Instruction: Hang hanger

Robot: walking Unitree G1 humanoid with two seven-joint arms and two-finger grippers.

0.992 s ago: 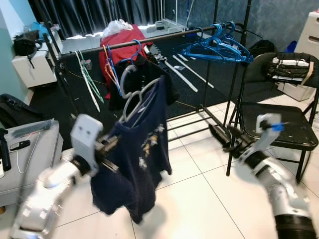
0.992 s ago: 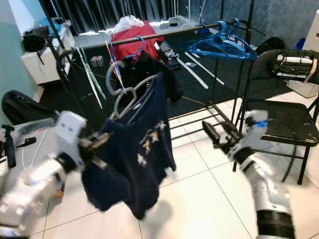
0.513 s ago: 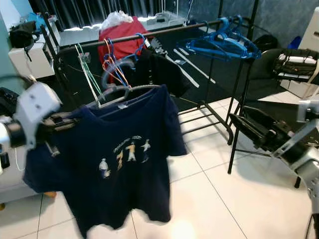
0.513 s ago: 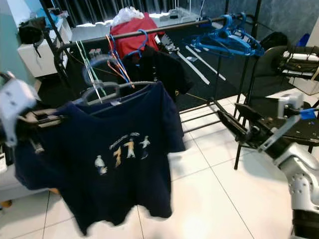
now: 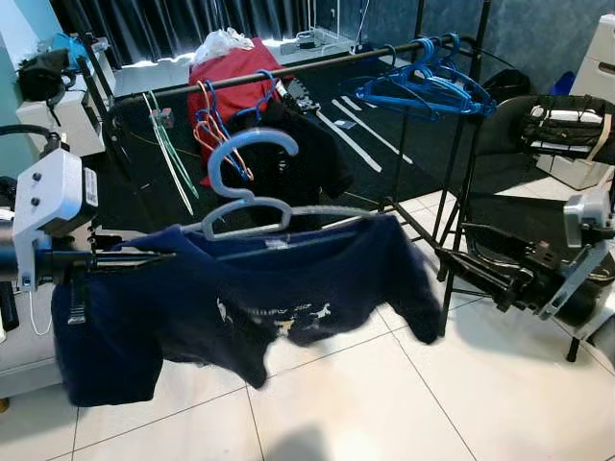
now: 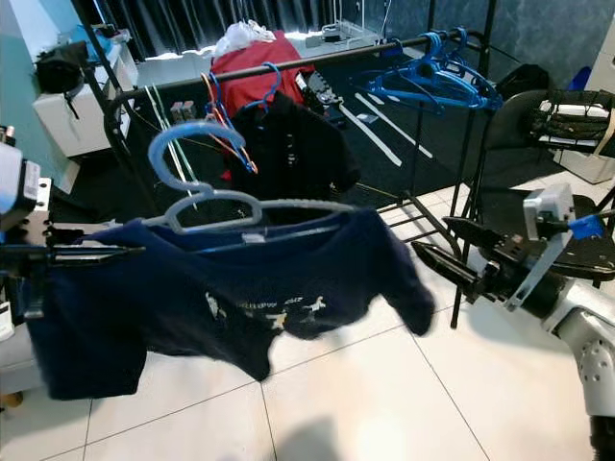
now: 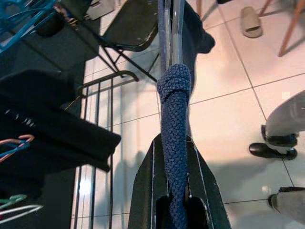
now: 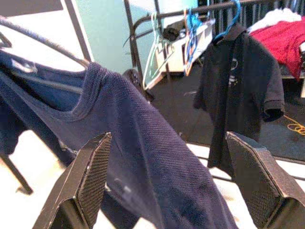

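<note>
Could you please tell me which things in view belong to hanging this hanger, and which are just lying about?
Belongs to the job:
- grey hanger
- navy T-shirt on it
- clothes rail
- left hand, shut on the shirt's shoulder
- right hand, open beside the other sleeve

Just lying about:
- blue hangers
- black shirt on the rail
- folding chair
- red cloth

White tiled floor (image 5: 384, 403), dark curtains (image 5: 192, 24)

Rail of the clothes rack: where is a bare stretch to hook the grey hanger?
The rail looks bare between the black shirt and the blue hangers. It is crowded at the left end with thin colored hangers. The left end effector holds the navy shirt on the grey hanger.
</note>
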